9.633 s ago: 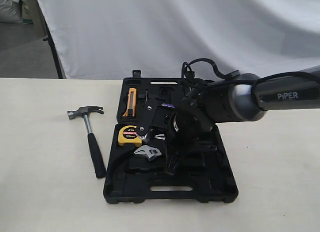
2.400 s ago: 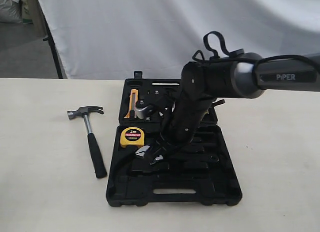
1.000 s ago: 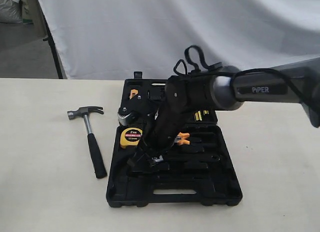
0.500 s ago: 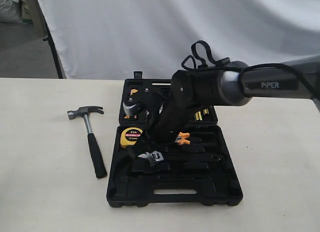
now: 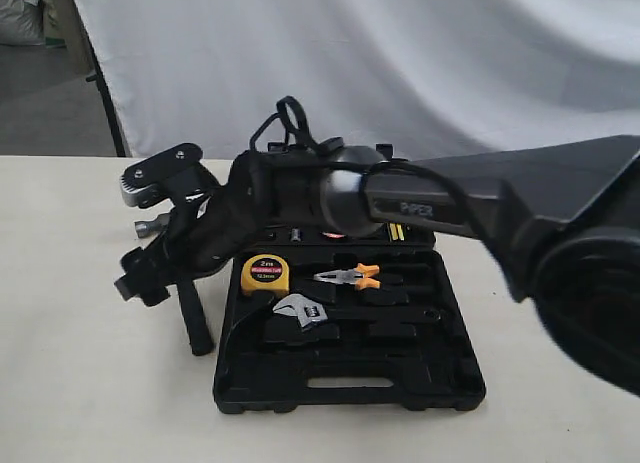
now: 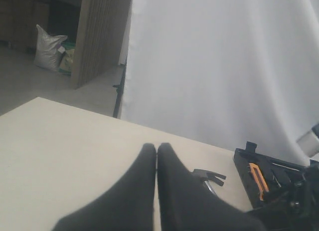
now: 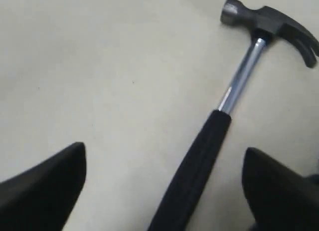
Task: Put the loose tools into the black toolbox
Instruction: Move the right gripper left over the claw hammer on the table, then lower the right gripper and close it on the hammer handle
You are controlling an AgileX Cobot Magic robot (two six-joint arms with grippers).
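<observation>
The black toolbox (image 5: 440,368) lies open on the table, holding a yellow tape measure (image 5: 265,274), orange-handled pliers (image 5: 346,276) and an adjustable wrench (image 5: 300,308). The claw hammer (image 7: 199,161) lies loose on the table left of the box; its black grip (image 5: 196,325) shows below the arm. My right gripper (image 7: 164,150) reaches across the box and hangs open over the hammer's grip, one finger on each side, not touching it. My left gripper (image 6: 157,147) is shut and empty above the table, with the hammer head (image 6: 209,175) and toolbox corner (image 6: 249,153) beyond it.
A white sheet (image 5: 400,53) hangs behind the table. An orange utility knife (image 6: 257,174) sits in the far half of the box. The right arm (image 5: 330,198) spans the box's far half. Bare cream tabletop (image 5: 80,383) surrounds the hammer.
The right arm has swung left from over the toolbox to above the hammer. The wrench still lies in the box's near half.
</observation>
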